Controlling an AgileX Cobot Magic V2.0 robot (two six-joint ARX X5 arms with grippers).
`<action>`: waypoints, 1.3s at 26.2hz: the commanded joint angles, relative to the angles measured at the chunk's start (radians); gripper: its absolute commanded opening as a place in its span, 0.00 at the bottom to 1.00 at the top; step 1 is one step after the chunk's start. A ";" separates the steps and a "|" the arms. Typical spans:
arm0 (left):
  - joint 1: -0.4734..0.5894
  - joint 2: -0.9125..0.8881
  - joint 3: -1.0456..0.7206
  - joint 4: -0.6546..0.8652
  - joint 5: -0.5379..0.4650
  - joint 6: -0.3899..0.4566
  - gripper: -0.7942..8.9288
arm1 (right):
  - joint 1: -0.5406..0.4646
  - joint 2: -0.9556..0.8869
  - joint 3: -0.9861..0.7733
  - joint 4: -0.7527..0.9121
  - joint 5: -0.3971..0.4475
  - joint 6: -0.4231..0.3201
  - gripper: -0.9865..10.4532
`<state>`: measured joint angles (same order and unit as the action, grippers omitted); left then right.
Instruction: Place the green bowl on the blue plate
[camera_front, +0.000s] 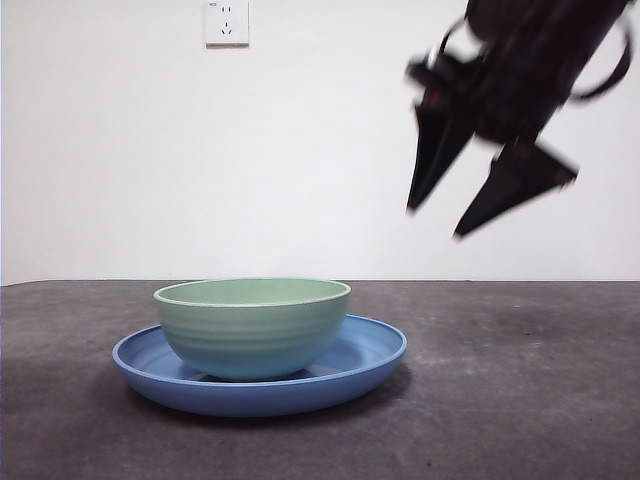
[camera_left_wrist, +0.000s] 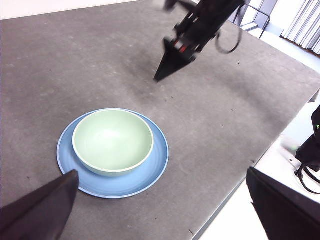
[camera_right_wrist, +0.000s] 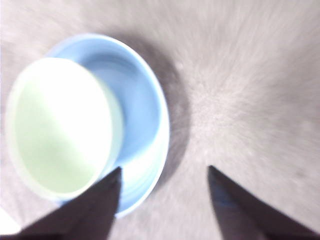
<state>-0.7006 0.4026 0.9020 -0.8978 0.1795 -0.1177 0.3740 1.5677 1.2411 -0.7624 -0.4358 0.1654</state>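
Sitting off-centre on the blue plate (camera_front: 375, 345), the green bowl (camera_front: 250, 325) could slide if the open, empty right claw (camera_front: 485, 205) bumps it.

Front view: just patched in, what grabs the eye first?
The pale mint-green ribbed bowl sits upright on the wide glossy blue plate, low and left of centre on the dark grey table. Up high on the right, the right gripper hangs in the air, jaws open, holding nothing.
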 joint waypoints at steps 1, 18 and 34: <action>-0.005 0.002 0.008 0.007 0.000 0.001 0.66 | 0.008 -0.096 0.021 -0.025 0.011 -0.028 0.43; -0.005 0.002 0.008 0.008 0.000 0.001 0.66 | 0.011 -0.534 -0.066 -0.219 0.076 -0.088 0.58; -0.005 0.002 0.008 0.008 0.000 0.001 0.66 | 0.011 -0.975 -0.426 -0.124 0.071 -0.094 0.58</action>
<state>-0.7006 0.4026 0.9020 -0.8978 0.1795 -0.1181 0.3786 0.5999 0.8089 -0.9009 -0.3634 0.0750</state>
